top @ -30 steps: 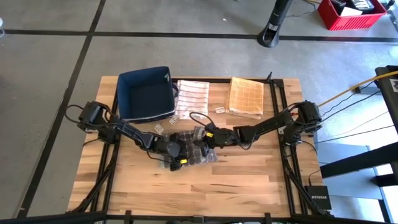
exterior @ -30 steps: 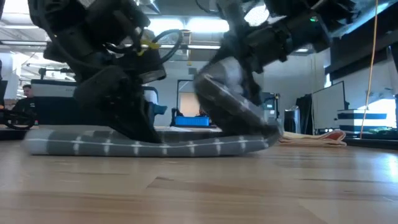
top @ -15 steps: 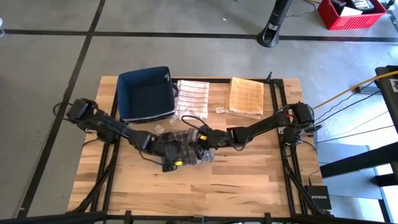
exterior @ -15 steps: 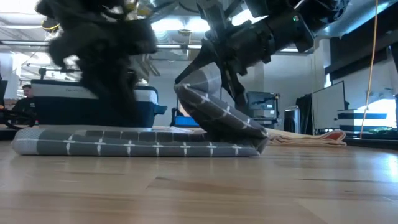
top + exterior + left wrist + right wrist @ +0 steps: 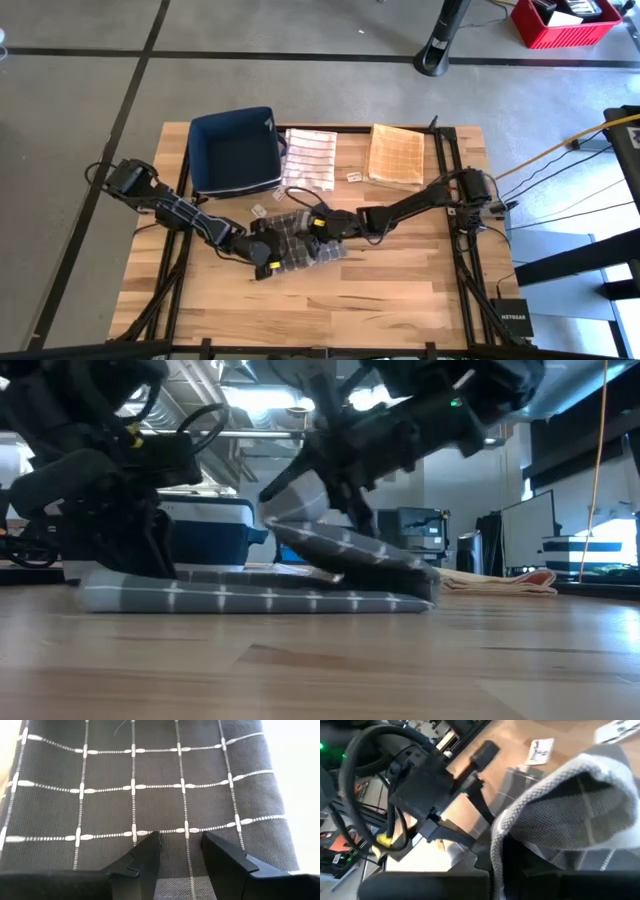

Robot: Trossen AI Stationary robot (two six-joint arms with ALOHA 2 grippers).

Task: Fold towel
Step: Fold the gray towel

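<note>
A: Where does the fold stand?

B: Mid-fold, I'd judge. The grey checked towel [image 5: 300, 243] lies at the middle of the wooden table [image 5: 400, 290], and the right gripper [image 5: 318, 226] has a raised flap pinched between its fingers — in the low view it arches over the flat layer.

A: And the left gripper [image 5: 180, 847]?

B: It's at the towel's left edge, fingers parted and resting on the cloth — holding nothing, seemingly pinning it down.

A: Next move?

B: Probably carry the flap across until its edge meets the far one, lay it flat, then let go. The left should stay low so the bottom layer doesn't drag.
</note>
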